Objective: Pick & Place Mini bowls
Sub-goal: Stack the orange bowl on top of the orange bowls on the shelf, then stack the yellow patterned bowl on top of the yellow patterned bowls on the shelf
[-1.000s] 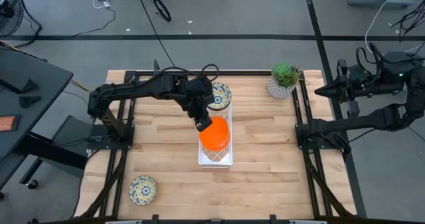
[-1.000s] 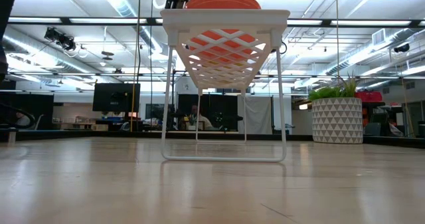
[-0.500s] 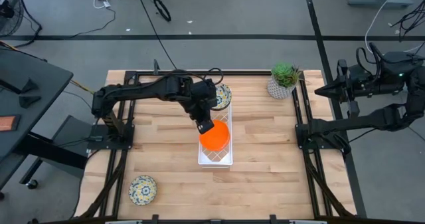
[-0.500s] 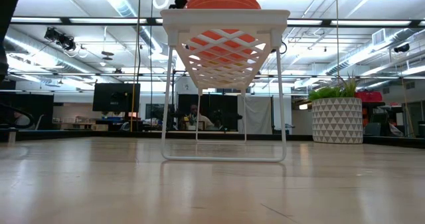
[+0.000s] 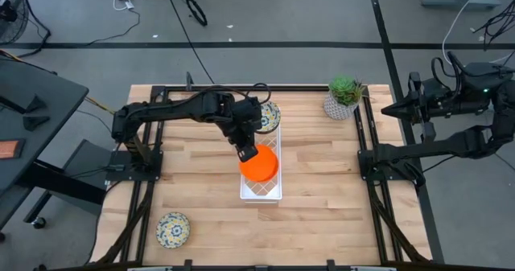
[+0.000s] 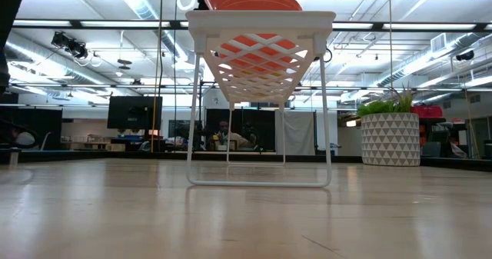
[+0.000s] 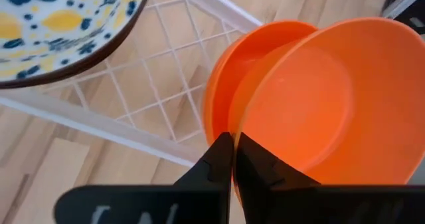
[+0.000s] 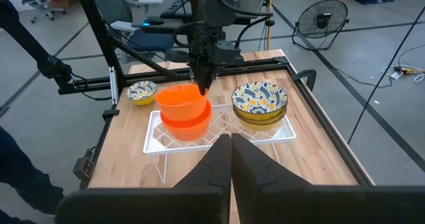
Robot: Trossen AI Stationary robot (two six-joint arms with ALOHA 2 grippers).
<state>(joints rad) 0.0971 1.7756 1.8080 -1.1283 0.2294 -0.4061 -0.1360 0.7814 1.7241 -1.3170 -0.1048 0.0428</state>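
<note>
Our left gripper (image 5: 246, 152) is over the white wire rack (image 5: 261, 193) in the middle of the table. Its two fingers are pinched tight on the rim of an orange bowl (image 7: 312, 104). We see the rim squeezed between them in the left wrist view. That bowl sits tilted on top of the orange stack (image 8: 184, 111) in the rack, so we think it is almost put down but not let go yet.

Just beside the orange stack, at the far end of the same rack, is a stack of flowery bowls (image 8: 259, 103). They are white with blue and yellow on them. We cannot count how many bowls are in each stack.

One flowery bowl (image 5: 173, 228) sits alone near the front left corner of the table, well apart from the rack. We think this one is left to do. So most of the job looks done: let go of the orange bowl, then fetch the last flowery one.

A potted plant (image 5: 344, 96) stands near the far right corner. It is not part of the job.

Our right gripper (image 5: 392, 110) waits off the right side of the table, with its fingers pressed together and nothing in them.
</note>
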